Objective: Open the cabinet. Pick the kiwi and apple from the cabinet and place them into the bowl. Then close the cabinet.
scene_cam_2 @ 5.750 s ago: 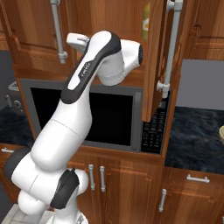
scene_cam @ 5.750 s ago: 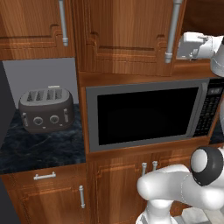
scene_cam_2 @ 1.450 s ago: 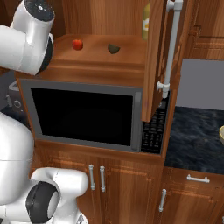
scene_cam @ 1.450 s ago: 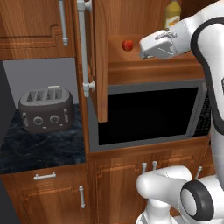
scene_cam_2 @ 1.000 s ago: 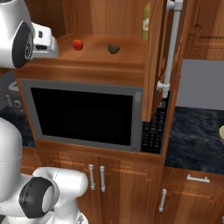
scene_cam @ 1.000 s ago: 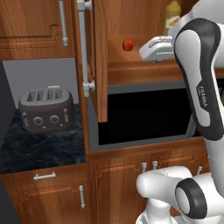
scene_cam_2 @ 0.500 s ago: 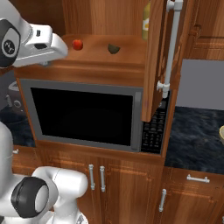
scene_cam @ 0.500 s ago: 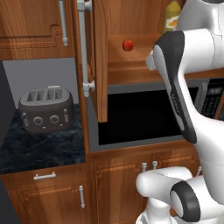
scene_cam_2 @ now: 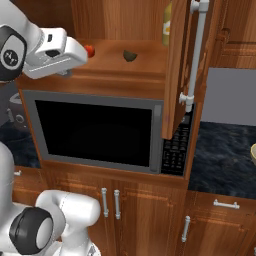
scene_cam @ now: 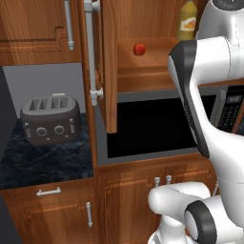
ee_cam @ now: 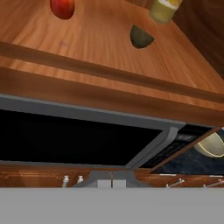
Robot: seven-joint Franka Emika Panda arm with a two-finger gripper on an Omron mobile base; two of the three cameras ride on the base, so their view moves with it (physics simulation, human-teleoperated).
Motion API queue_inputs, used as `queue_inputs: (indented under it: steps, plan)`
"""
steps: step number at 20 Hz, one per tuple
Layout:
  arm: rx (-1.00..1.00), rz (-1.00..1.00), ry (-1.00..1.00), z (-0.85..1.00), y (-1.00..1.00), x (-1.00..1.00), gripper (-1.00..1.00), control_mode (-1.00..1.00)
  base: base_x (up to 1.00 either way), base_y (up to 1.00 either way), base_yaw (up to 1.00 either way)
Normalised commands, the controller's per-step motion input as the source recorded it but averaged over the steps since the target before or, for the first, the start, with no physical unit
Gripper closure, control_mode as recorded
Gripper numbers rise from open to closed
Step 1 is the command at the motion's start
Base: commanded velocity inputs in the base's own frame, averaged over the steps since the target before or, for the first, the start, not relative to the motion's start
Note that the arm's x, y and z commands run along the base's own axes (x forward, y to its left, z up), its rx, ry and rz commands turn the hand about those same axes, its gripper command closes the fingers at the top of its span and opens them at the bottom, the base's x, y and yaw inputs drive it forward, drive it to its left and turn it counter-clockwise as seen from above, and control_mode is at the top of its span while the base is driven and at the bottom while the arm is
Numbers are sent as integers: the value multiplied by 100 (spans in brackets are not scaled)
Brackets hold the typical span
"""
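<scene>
Right base view gives you the clearest read: the cabinet (scene_cam_2: 176, 65) stands with both doors swung out, and on its wooden shelf the apple (scene_cam_2: 89, 50) sits toward the left end while the kiwi (scene_cam_2: 129, 55) sits near the middle, both back from the front edge. The yellow bottle (scene_cam_2: 167, 25) stands at the shelf's right end, partly behind the right door. Your gripper (scene_cam_2: 80, 54) is at the left front of the shelf, out in front of it and well short of the apple, fingers together and holding nothing.

In the hand view the apple (ee_cam: 62, 8) and kiwi (ee_cam: 141, 36) lie well apart on the shelf, with the bottle (ee_cam: 163, 9) close behind the kiwi. The bowl (ee_cam: 211, 144) is low on the counter to the right, below the shelf and past the microwave (scene_cam_2: 95, 131).

You judge the cabinet opening done and no fruit picked yet. Watch these risks:
- Going at the apple with the fingers pressed together would push it; it is round and would likely roll toward the back or off the shelf's front edge
- Reaching for the kiwi, you could clip the bottle beside it and topple it
- The right door hangs between shelf and bowl, so a carried fruit or the arm could strike it on the way across
</scene>
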Motion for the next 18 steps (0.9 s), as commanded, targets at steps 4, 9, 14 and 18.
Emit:
queue_inputs:
  steps: [4, 9, 14, 18]
  plan:
    - [0, -5, -1, 0, -16, 0, -100, -100, 0, 0, 0]
    - [0, -2, 0, 0, -2, 0, -100, -100, 0, 0, 0]
    - [5, 0, 0, -1, -16, 4, -100, -100, 0, 0, 0]
    - [17, 0, -5, 0, -33, 0, -100, -100, 0, 0, 0]
